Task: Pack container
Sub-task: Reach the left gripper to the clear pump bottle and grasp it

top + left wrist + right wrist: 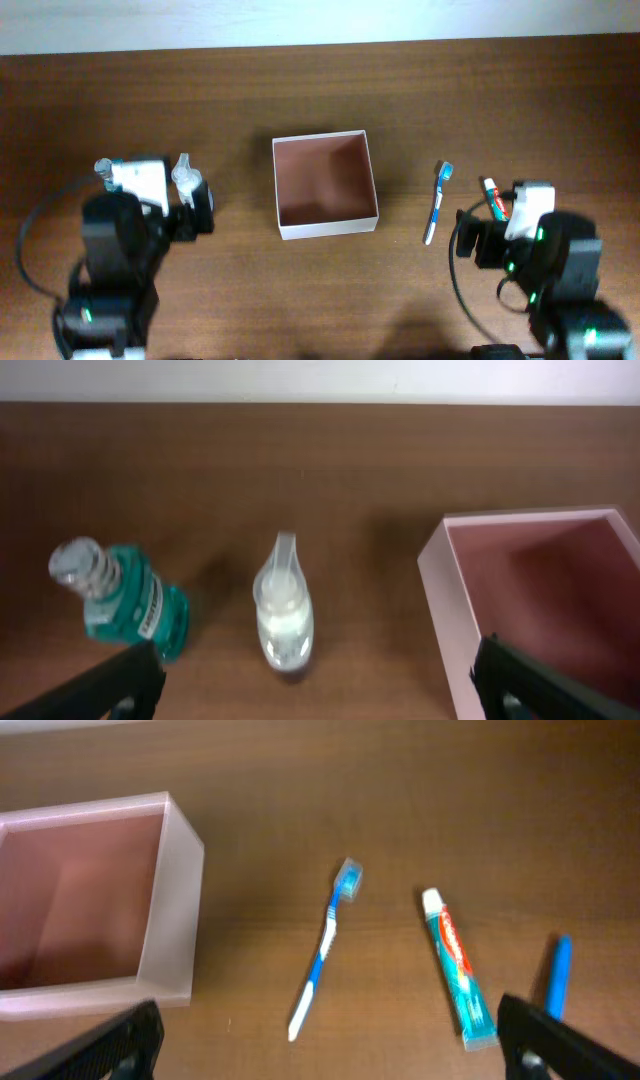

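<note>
The container (328, 228), a square lidless box with white walls and a reddish-brown inside, stands mid-table and holds nothing. It shows at the right of the left wrist view (450, 590) and at the left of the right wrist view (172, 900). My left gripper (320, 690) is open and empty, just short of a clear bottle (284, 615) and a teal mouthwash bottle (135, 610); in the overhead view it (172, 210) sits left of the container. My right gripper (330, 1055) is open and empty, near a blue-white toothbrush (325, 945) and a toothpaste tube (457, 970).
In the overhead view the clear bottle (185, 177) and the mouthwash bottle (106, 168) stand far left, the toothbrush (438, 203) and the toothpaste (493, 198) right of the container. A thin blue object (558, 975) lies right of the toothpaste. The right gripper (490, 240) sits at lower right.
</note>
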